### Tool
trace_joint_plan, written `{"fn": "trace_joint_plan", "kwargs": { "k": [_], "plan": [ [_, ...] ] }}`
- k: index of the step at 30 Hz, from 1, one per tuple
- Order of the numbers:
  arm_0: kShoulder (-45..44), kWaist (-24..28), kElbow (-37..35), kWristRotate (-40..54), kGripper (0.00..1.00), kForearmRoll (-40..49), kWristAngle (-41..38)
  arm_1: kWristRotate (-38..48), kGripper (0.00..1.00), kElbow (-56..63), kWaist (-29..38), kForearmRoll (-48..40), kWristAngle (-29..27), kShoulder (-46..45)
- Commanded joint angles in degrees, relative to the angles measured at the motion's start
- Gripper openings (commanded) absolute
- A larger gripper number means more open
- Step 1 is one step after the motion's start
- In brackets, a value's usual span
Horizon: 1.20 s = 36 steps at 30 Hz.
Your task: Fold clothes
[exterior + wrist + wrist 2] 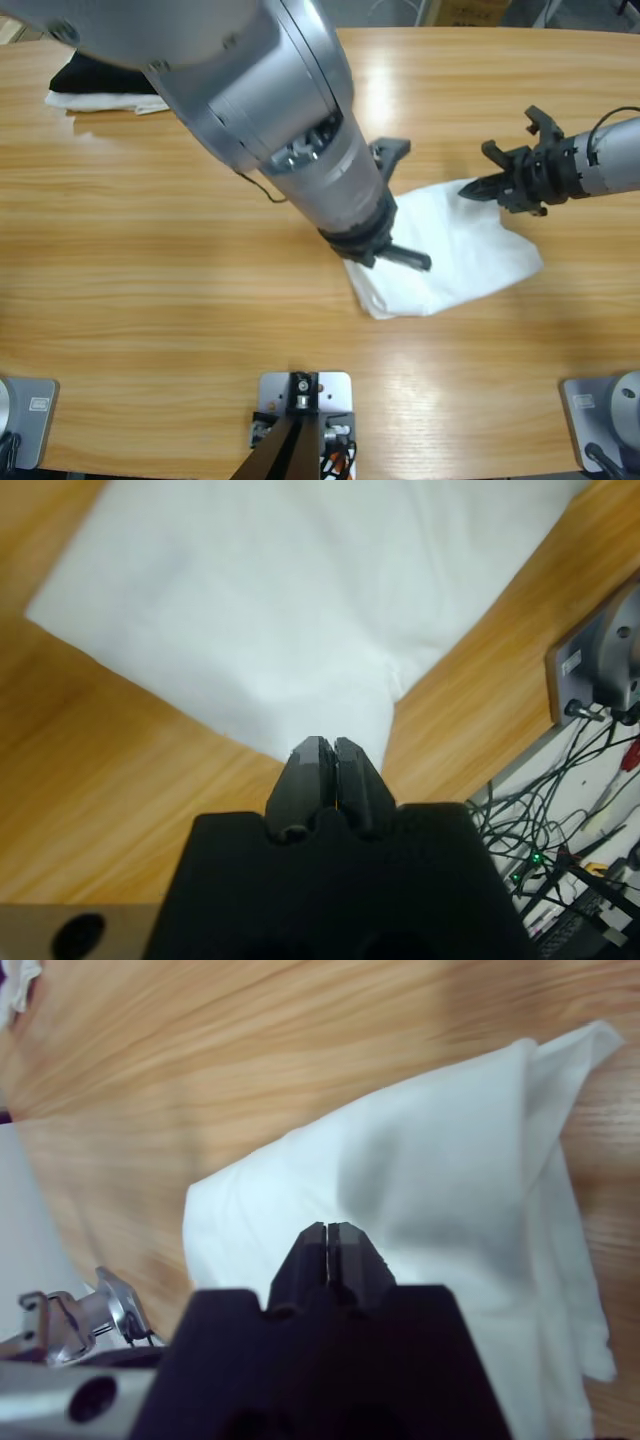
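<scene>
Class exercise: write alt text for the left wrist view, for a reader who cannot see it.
The left gripper, black jaws shut and holding nothing, points at a corner of a folded plain white cotton T-shirt lying on the long wooden table. Tangled cables show past the table's edge.

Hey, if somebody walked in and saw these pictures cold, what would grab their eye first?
Probably the white T-shirt, folded into a compact bundle on the wooden table right of centre. A big silver arm sweeps down from the upper left and ends at the bundle's left edge, while the other arm's gripper reaches in from the right to its top corner. In the far upper-left corner sits a black folded garment on something white.
</scene>
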Motion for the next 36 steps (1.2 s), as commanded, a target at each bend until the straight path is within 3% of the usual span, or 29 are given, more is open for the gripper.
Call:
{"fn": "trace_joint_plan", "kwargs": {
  "k": [1,16,27,32,36],
  "plan": [
    [6.78,-1.25,-1.03,-1.54,0.000,-0.25,-0.82,-1.27,0.000,1.12,-0.60,-1.00,0.83,3.50],
    [11.35,-3.18,-1.05,-3.63,0.000,-0.32,-2.79,-4.08,0.000,0.45,-3.17,-4.20,0.08,13.28],
    [8.18,-4.80,9.99,-6.03,0.000,-1.55,-2.28,-4.77,0.000,-2.29,-5.25,-5.34,-2.93,19.16],
    [0.99,-4.76,15.21,-7.15,0.000,-3.22,-0.80,-5.68,0.000,-2.17,-5.70,-5.13,-2.77,18.85],
    [-11.08,-4.59,12.05,-6.10,0.000,-1.64,3.45,-5.84,0.000,-2.21,-5.67,-2.28,-3.21,11.66]
  ]
}}
